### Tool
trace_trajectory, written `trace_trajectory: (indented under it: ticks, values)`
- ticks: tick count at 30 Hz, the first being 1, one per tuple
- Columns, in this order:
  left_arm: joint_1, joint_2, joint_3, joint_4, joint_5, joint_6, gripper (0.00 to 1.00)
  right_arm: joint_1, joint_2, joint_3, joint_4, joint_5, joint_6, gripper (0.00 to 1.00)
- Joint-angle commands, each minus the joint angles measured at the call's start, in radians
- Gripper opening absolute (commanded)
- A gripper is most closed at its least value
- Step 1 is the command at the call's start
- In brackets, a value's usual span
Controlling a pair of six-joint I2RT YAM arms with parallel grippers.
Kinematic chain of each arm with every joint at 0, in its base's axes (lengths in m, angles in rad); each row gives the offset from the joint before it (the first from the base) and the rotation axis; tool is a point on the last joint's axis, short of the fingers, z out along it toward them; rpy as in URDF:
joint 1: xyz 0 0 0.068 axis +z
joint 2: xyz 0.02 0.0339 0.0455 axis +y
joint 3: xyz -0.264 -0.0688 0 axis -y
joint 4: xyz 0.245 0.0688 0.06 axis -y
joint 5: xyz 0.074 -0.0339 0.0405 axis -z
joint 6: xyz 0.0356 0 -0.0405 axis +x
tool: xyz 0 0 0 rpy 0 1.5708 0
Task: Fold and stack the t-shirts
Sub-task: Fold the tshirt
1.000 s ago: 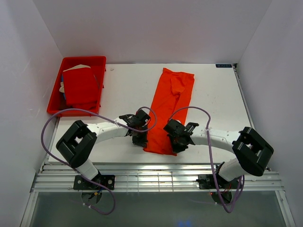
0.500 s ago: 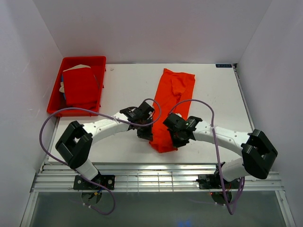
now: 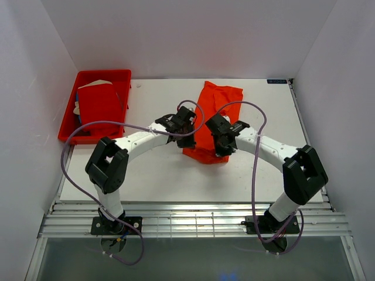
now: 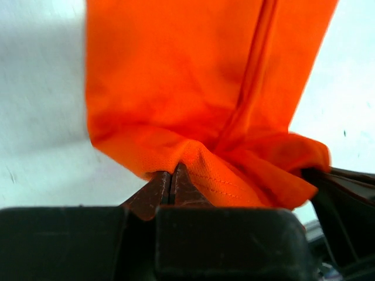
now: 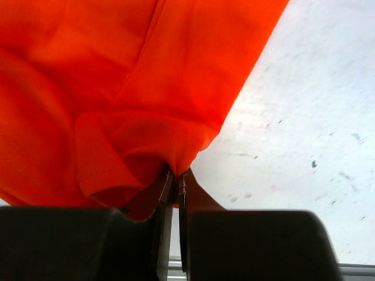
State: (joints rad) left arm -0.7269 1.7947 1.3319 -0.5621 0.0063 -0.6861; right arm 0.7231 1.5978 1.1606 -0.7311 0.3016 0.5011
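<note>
Two grippers hold the orange shirt's point(image 3: 222, 100) near hem raised over the mid-surface point(image 3: 269, 170). The left gripper point(image 3: 185, 130) and right gripper point(image 3: 222, 145) each have jaws pinched tight on a corner. The fold looks half done. Next, the hem likely needs carrying toward the collar. The tray point(image 3: 101, 74) holds the red shirt point(image 3: 98, 108).

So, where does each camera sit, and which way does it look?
Top external: above and behind the arms, looking down on the table; both arms show whole, bases at the bottom.
Left wrist: on the left arm, looking along the left gripper, shut on the orange shirt.
Right wrist: on the right arm, looking along the right gripper, shut on the same shirt.
Shared: all three show the orange shirt; only the top view shows the tray.
</note>
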Motion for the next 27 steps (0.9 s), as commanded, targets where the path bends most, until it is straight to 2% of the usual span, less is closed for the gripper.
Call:
trace_trajectory:
  ticks: [1,15,27]
  values:
    - [0.041,0.058,0.096,0.056,-0.029,0.046,0.00,-0.056,0.039,0.079,0.036,0.041,-0.076,0.08]
    - [0.141,0.366,0.547,0.050,0.135,0.091,0.00,-0.232,0.290,0.375,0.053,0.021,-0.237,0.08]
    - [0.218,0.554,0.800,0.027,0.213,0.102,0.00,-0.336,0.455,0.556,0.047,-0.012,-0.280,0.08]
